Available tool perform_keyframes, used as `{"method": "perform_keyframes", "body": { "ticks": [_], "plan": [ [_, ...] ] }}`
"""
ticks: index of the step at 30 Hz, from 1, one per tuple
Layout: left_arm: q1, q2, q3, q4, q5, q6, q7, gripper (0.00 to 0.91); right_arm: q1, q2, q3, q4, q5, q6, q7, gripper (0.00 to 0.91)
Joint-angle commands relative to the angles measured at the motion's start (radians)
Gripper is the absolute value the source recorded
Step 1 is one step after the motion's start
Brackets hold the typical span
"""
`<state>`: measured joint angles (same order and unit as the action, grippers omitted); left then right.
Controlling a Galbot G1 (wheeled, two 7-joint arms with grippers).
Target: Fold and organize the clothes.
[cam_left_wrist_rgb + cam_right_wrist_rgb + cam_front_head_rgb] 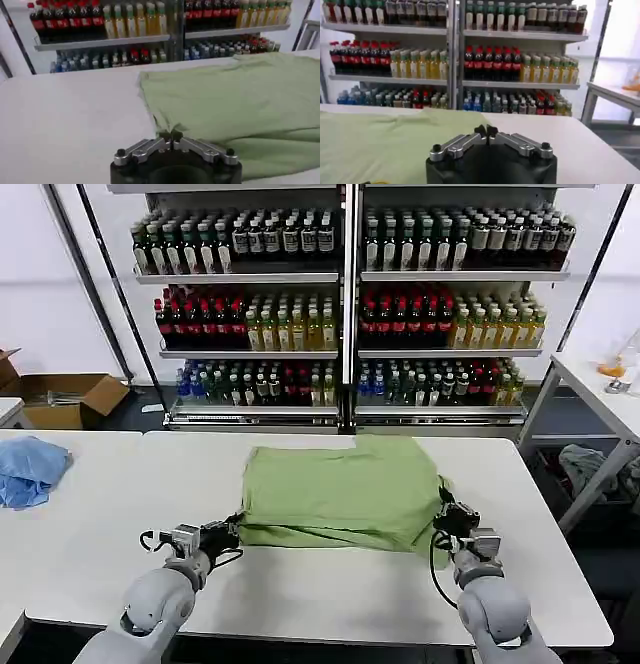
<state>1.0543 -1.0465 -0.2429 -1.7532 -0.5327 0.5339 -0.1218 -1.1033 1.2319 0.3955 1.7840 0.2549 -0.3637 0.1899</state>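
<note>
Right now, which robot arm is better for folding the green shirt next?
Neither clearly: the left gripper pinches the shirt's near left corner, and the right gripper sits at its right edge. Probably both lift together.

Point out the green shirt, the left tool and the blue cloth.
green shirt [340,489], head view, middle of the folded fabric.
left tool [237,530], head view, tips shut on the shirt's near left corner.
blue cloth [30,467], head view, centre of the crumpled pile.

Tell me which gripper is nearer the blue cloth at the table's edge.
Left. The left gripper is at the green shirt's near left corner, on the blue cloth's side; the right gripper is at the shirt's opposite corner.
</note>
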Motion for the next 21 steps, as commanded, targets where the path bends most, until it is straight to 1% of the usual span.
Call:
{"method": "perform_keyframes", "body": {
  "ticks": [1, 4, 8, 13, 14, 16, 21],
  "plan": [
    [-0.042, -0.01, 0.023, 0.057, 0.024, -0.001, 0.001, 0.907, 0.073, -0.005, -0.038, -0.086, -0.036, 0.016, -0.004, 0.907],
    [-0.04, -0.01, 0.024, 0.051, 0.023, -0.002, 0.0, 0.907, 0.057, -0.004, -0.032, -0.076, -0.045, -0.012, -0.007, 0.907],
    [-0.015, -0.007, 0.007, 0.012, 0.016, -0.007, -0.003, 0.907, 0.014, -0.007, -0.014, -0.034, -0.035, -0.007, -0.011, 0.907],
    [0.058, 0.008, -0.031, -0.061, 0.009, -0.019, -0.012, 0.907, -0.097, -0.013, 0.055, 0.096, -0.004, 0.015, -0.003, 0.907],
    [0.075, 0.011, -0.038, -0.074, 0.006, -0.022, -0.015, 0.907, -0.097, -0.013, 0.055, 0.096, -0.004, 0.015, -0.003, 0.907],
    [0.104, 0.017, -0.049, -0.101, 0.005, -0.028, -0.015, 0.907, -0.175, -0.013, 0.097, 0.177, 0.005, 0.016, 0.0, 0.907],
    [0.152, 0.015, -0.069, -0.142, -0.002, -0.043, -0.02, 0.907, -0.319, 0.009, 0.165, 0.285, 0.014, 0.005, 0.003, 0.907]
  ]
}}
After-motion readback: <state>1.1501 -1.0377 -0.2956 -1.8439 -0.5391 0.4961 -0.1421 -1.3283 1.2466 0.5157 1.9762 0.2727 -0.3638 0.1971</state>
